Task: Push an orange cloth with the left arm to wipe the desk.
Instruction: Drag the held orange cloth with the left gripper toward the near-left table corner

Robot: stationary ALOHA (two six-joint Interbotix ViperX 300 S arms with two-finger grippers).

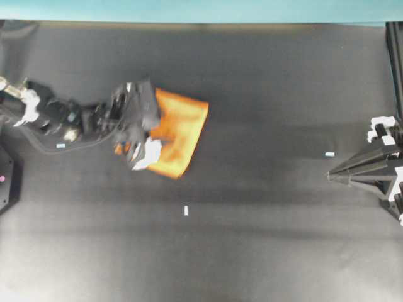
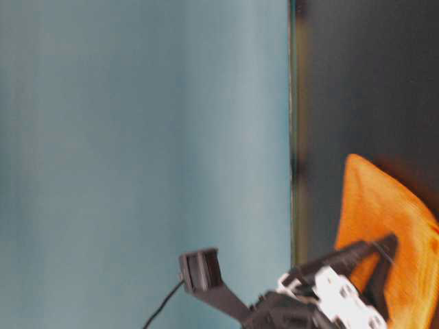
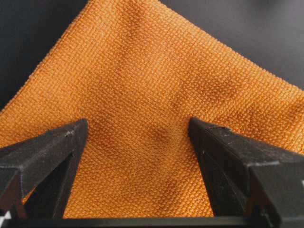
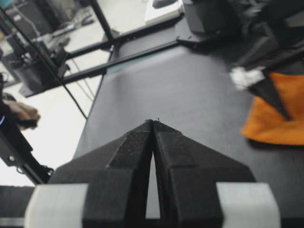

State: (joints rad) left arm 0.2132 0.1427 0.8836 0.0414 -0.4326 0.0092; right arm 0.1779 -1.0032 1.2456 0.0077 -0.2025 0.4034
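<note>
Wrist view alone shows left pincer (image 3: 137, 142) prongs spread over orange cloth (image 3: 142, 85).

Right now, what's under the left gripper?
The orange cloth, lying flat on the desk. The open left gripper straddles it in the wrist view. Overhead, the gripper covers the cloth's left part; whether the fingertips touch it can't be seen.

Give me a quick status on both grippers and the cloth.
Left gripper open, jaws spread over the orange cloth. Right gripper shut, parked off to the side. Cloth flat on the desk; nothing in its way.
</note>
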